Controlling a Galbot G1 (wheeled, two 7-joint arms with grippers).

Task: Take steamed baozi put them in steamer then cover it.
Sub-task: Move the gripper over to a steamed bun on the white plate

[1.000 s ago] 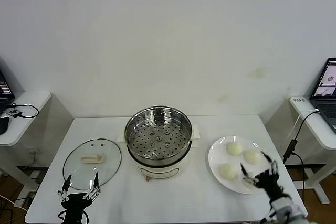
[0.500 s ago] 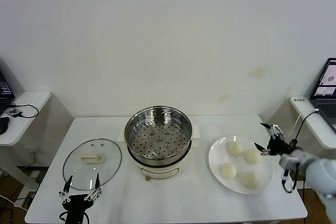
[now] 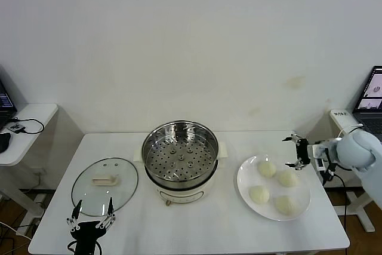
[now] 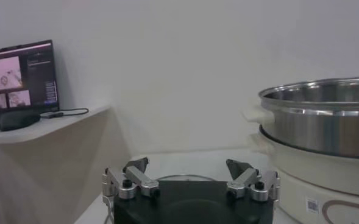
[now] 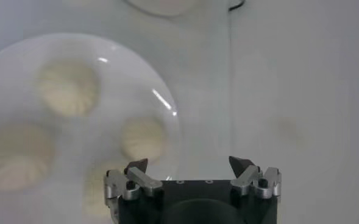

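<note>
The right gripper is black with small silver parts, on a round, smooth white arm with a black cable. The left gripper is black too, with thin silver jaws, round screws and black tips.

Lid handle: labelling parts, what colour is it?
Cream-white, a bar handle at the centre of the clear glass lid; the head view shows it best.

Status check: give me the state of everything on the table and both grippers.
steamer: uncovered, tray empty
cover: flat on table, left of the steamer
baozi: four, all on plate
right gripper: open, empty, above plate's far edge
left gripper: open, empty, near cover
</note>
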